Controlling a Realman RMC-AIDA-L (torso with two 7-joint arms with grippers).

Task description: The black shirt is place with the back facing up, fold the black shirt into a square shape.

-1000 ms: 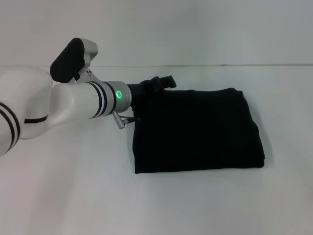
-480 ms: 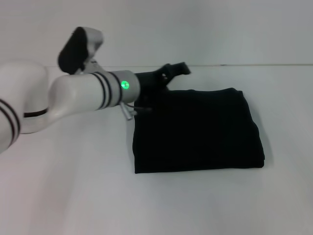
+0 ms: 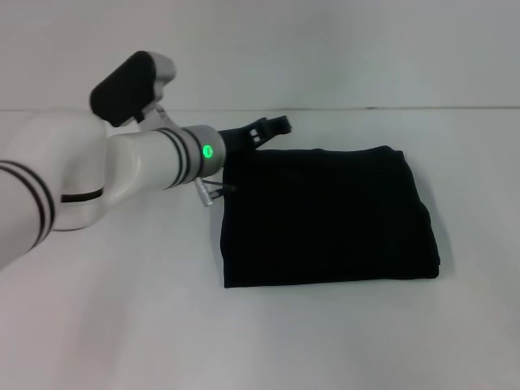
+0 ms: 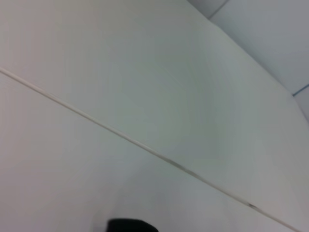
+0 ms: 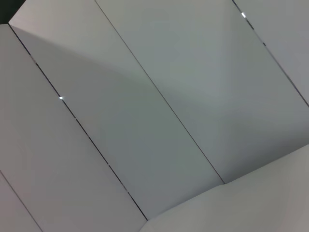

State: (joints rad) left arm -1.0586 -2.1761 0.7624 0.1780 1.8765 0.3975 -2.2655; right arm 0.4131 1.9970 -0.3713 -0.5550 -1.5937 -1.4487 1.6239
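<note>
The left tool (image 3: 272, 127) hangs just above the far left corner of the black shirt (image 3: 325, 218), pointing across toward the right. Whether its fingers are spread or closed cannot be told from the head view, and nothing seems to be held in it. Behind it, the white left arm (image 3: 97, 175) reaches in from the left side, with a green light (image 3: 208, 151) glowing on its wrist ring. The shirt lies flat on the white worktop (image 3: 122, 325), folded into a neat, oblong block, its plain black side up and its layered edges showing along the right side. The left wrist view shows only the white worktop with its seam, pale panels beyond and a small dark edge. The right tool is out of sight.
</note>
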